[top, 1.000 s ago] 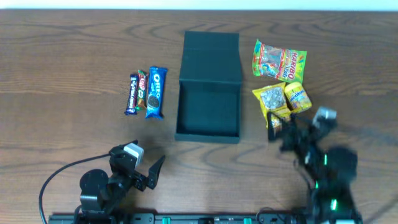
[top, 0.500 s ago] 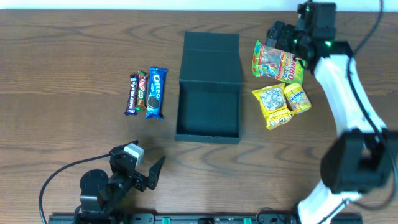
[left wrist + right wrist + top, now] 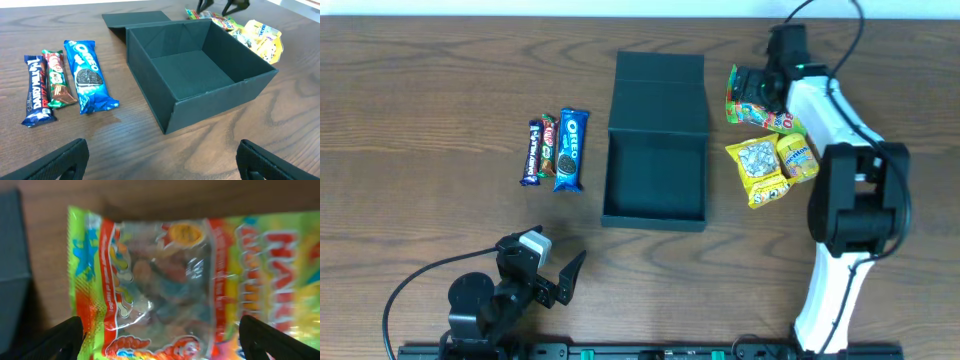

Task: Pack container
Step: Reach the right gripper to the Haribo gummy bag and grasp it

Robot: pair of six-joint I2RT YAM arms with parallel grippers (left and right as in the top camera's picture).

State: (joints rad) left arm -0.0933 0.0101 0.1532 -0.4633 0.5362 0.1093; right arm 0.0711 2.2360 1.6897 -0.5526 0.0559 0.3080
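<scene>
1. the container (image 3: 655, 178) sits near the middle of the table (image 3: 440, 80), its flap lid (image 3: 660, 95) folded back flat on the far side. the inside is bare, so from where i stand nothing is packed yet.
2. just to its right lies the haribo bag (image 3: 165, 280), with two yellow packets (image 3: 757, 165) beside each other on the near side of it. well to the container's left, three bars lie side by side: a dairy milk bar (image 3: 531, 152), a green-wrapped bar (image 3: 548, 143) and an oreo pack (image 3: 570, 150).
3. the step in hand looks like picking up the haribo bag. i'd want the fingers to come straight down and pinch across the plump middle. the bag is slick and floppy, and a grab at a flat sealed edge could slip or drag it into the yellow packets. then lift it clear of the container's wall before carrying it across.
4. the right gripper (image 3: 160, 337) hangs over the bag with its fingers spread wide, one towards each side of it, and grips nothing. i cannot tell whether the tips touch the wrapper.
5. the left gripper (image 3: 162, 165) waits low at the near edge of the table, also spread wide and empty, well apart from the bars and the container.
</scene>
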